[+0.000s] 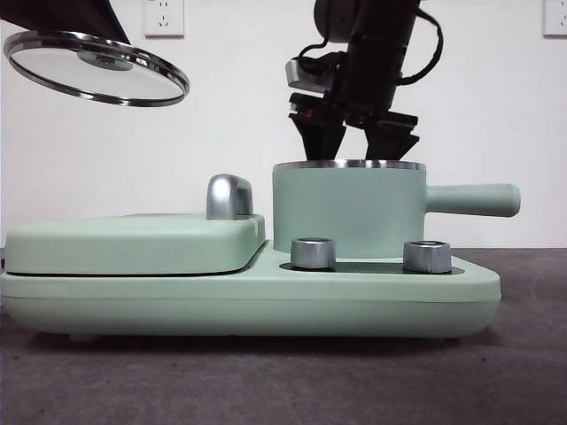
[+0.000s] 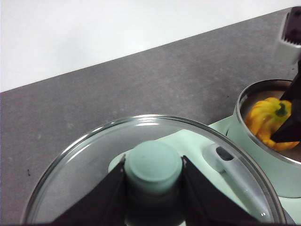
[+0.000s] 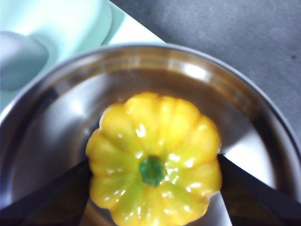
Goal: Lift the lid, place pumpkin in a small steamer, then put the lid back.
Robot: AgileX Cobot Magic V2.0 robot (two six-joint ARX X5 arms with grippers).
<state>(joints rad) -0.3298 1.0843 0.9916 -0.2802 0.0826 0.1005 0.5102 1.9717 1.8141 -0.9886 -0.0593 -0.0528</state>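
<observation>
We found no legible writing. The left gripper (image 1: 106,44), upper left, clamped the lid (image 1: 96,68) by its knob. The right gripper (image 1: 357,142) straddled the pumpkin (image 3: 154,157) inside the steamer (image 1: 349,211), jaws spread.

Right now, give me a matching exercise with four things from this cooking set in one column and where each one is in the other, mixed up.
Things:
1. lid
2. pumpkin
3. pot
4. two silver dials

Places:
A. inside the pot, between the right gripper's jaws
B. on the green base, in front of the pot
C. held up in the air by its knob in the left gripper
D. on the base, handle pointing sideways, top uncovered

Pairs: 1-C, 2-A, 3-D, 4-B
</observation>
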